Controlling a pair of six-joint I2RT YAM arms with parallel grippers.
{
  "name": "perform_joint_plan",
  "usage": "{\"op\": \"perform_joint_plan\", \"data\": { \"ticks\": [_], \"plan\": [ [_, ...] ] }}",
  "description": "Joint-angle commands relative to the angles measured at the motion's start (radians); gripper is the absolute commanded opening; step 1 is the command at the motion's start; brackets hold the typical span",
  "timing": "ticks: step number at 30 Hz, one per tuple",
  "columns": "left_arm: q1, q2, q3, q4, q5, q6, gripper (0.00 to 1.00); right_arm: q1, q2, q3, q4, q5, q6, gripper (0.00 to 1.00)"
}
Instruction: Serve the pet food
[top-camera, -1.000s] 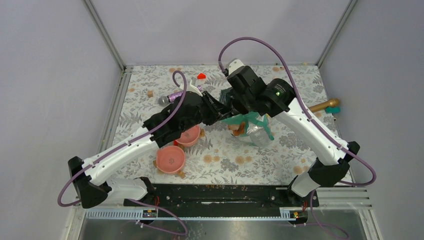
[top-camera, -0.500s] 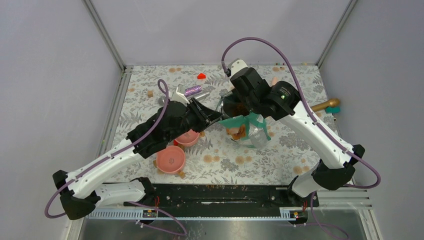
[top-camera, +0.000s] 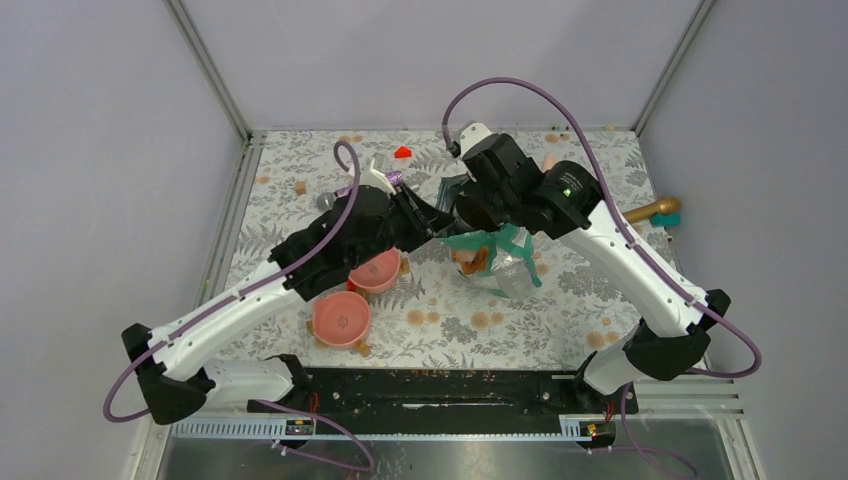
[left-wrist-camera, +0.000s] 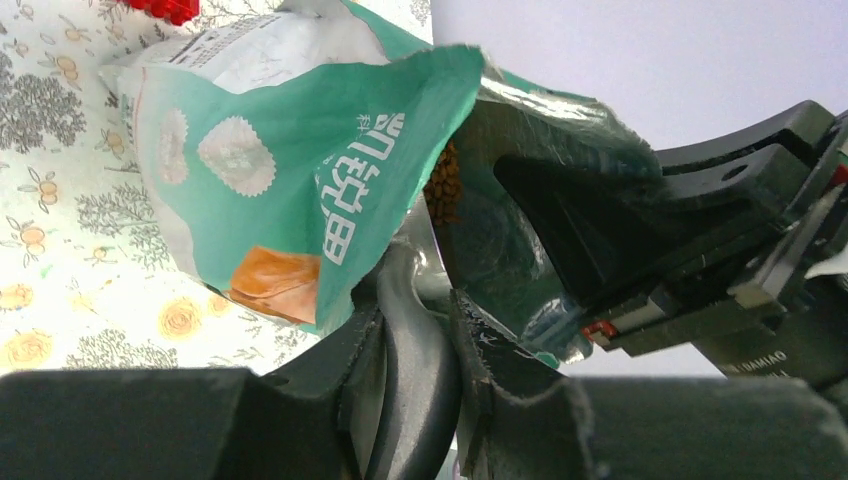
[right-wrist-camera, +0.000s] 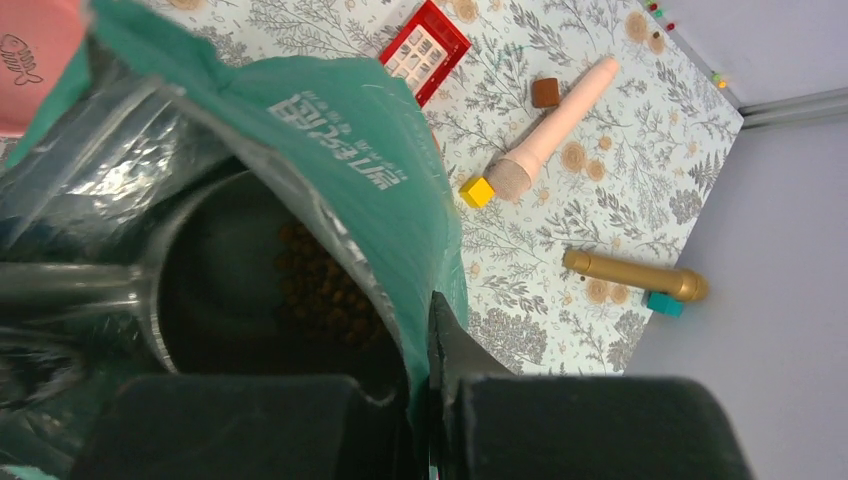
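Observation:
The teal-green and silver pouch (top-camera: 497, 258) stands at mid table with its mouth held open. My right gripper (top-camera: 468, 207) is shut on the pouch's top edge, which shows in the right wrist view (right-wrist-camera: 425, 335). Brown kibble (right-wrist-camera: 322, 288) lies inside the pouch (right-wrist-camera: 350, 150), next to a metal scoop (right-wrist-camera: 150, 300). My left gripper (top-camera: 432, 214) is shut on the scoop's dark handle (left-wrist-camera: 410, 345), with the scoop reaching into the pouch (left-wrist-camera: 290, 170). A little kibble (left-wrist-camera: 445, 188) shows at the mouth. Two empty pink bowls (top-camera: 378, 271) (top-camera: 341, 318) sit to the left of the pouch.
A red block (right-wrist-camera: 425, 48), a pink toy microphone (right-wrist-camera: 555, 130), a yellow cube (right-wrist-camera: 478, 191) and a brown cube (right-wrist-camera: 544, 92) lie behind the pouch. A gold microphone (top-camera: 650, 209) and a teal block (top-camera: 668, 219) lie at the right edge. Walls enclose the table.
My left gripper drew back a little toward the near left, then moved forward to the pouch mouth again with the scoop. My right gripper kept hold of the pouch edge.

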Motion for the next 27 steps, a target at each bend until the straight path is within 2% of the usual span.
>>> {"op": "perform_joint_plan", "data": {
  "ticks": [1, 5, 9, 14, 17, 21, 27],
  "plan": [
    [0.007, 0.052, 0.178, 0.404, 0.018, 0.082, 0.00, 0.015, -0.030, 0.078, 0.100, -0.078, 0.005, 0.00],
    [-0.001, 0.121, 0.271, 0.389, 0.086, 0.181, 0.00, 0.015, -0.016, 0.094, 0.100, -0.098, 0.010, 0.00],
    [-0.044, 0.156, 0.350, 0.354, 0.149, 0.411, 0.00, 0.016, -0.011, 0.094, 0.099, -0.094, 0.008, 0.00],
    [-0.088, 0.131, 0.352, 0.311, 0.124, 0.565, 0.00, 0.014, -0.022, 0.101, 0.094, -0.060, 0.041, 0.00],
    [-0.089, 0.099, 0.304, 0.304, 0.063, 0.498, 0.00, 0.006, -0.036, 0.100, 0.093, -0.054, 0.090, 0.00],
    [-0.082, 0.052, 0.230, 0.289, 0.007, 0.335, 0.00, 0.001, -0.049, 0.098, 0.092, -0.034, 0.140, 0.00],
    [-0.011, -0.063, 0.023, 0.361, -0.026, 0.078, 0.00, -0.005, -0.079, 0.067, 0.105, 0.002, 0.188, 0.00]
  ]
}}
